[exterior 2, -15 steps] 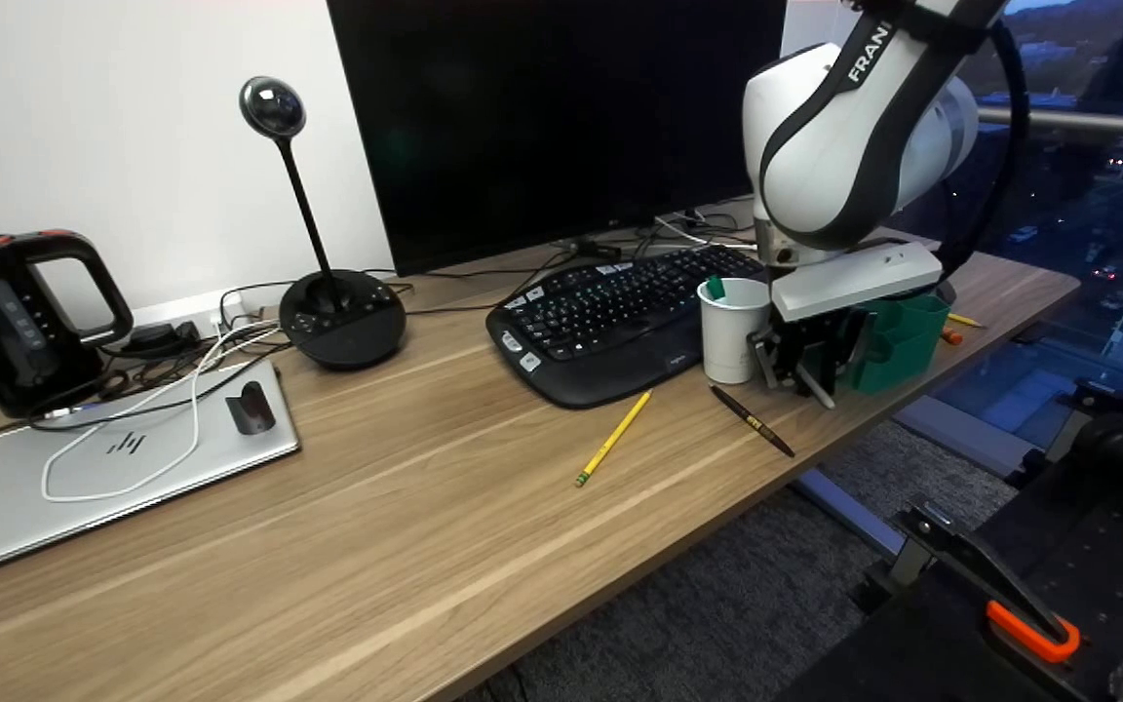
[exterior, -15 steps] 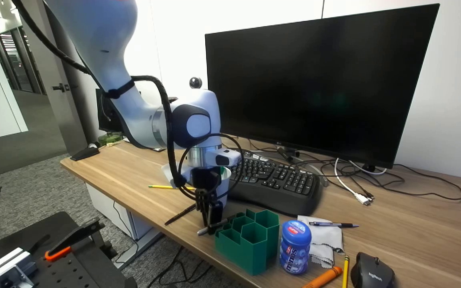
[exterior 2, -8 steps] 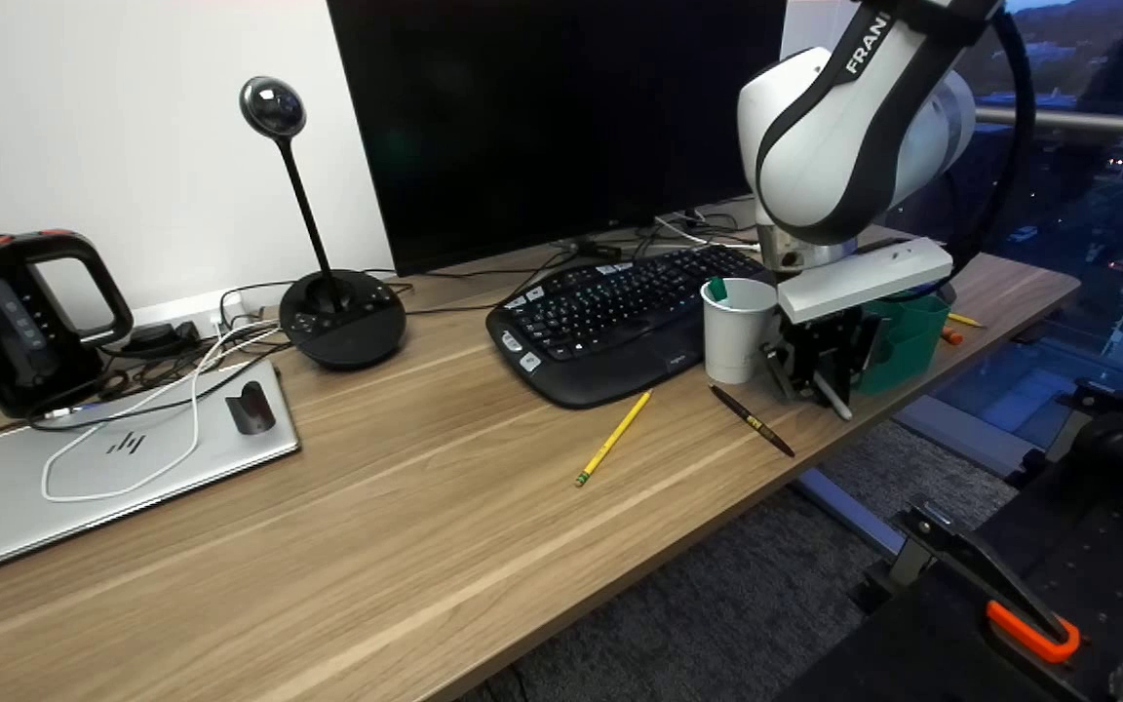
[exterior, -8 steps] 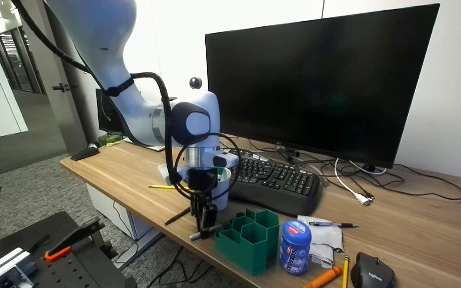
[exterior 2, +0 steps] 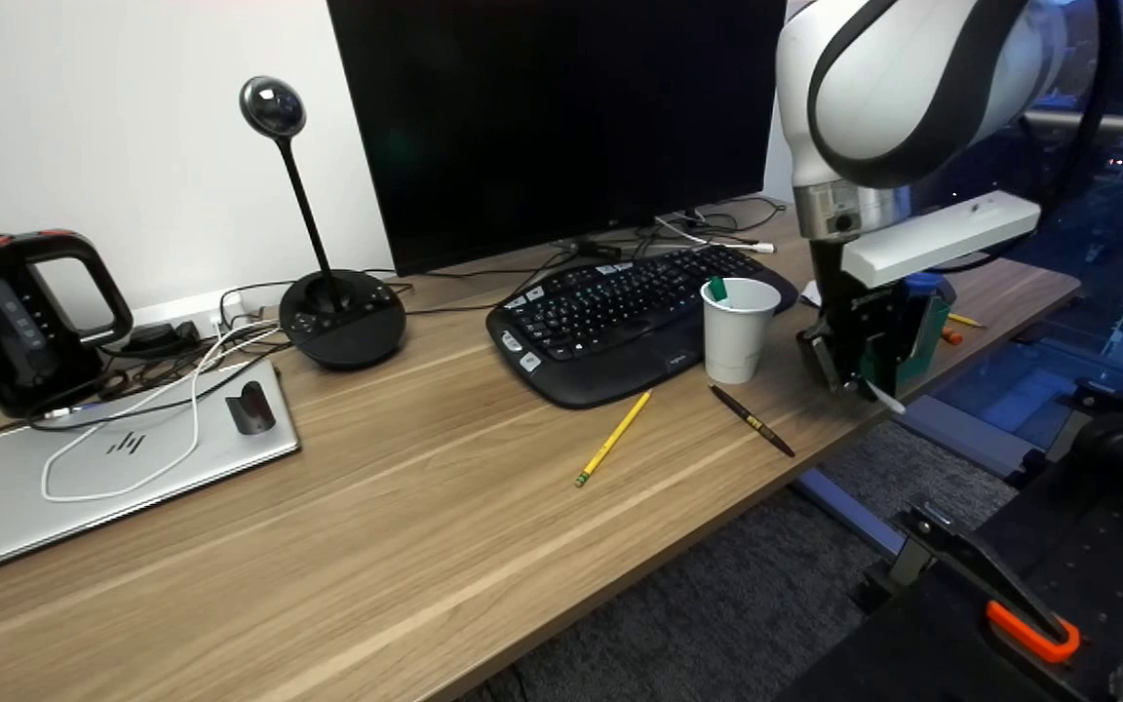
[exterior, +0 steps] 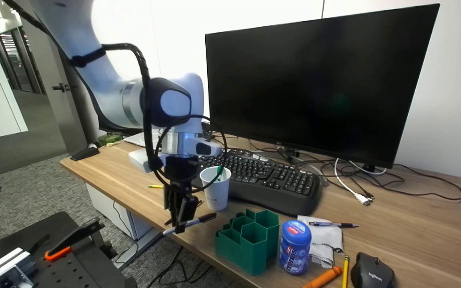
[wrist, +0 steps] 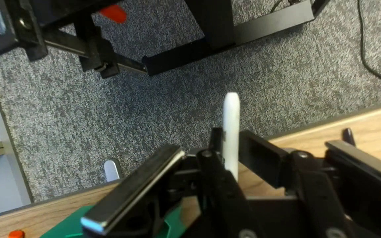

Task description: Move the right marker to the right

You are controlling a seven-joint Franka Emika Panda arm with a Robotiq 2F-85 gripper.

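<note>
Gripper (wrist: 231,148) has the right marker (exterior: 193,222) at the edge of the desk (exterior 2: 425,507), just left of the green organizer (exterior: 250,248) in an exterior view. Long axis slants there: black cap (exterior: 207,217) up-right, pale end (exterior: 168,231) down-left. Wrist view: axis near vertical in frame, pale end up, carpet (wrist: 309,82) behind it. 2 fingers (wrist: 260,158) closed to marker width, 1 per side, gripping it. Can't tell clearance to desk.

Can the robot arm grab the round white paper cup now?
Probably not yet: the black tool is shut on a slim pale black-capped marker, though nothing seems to block the cup.
</note>
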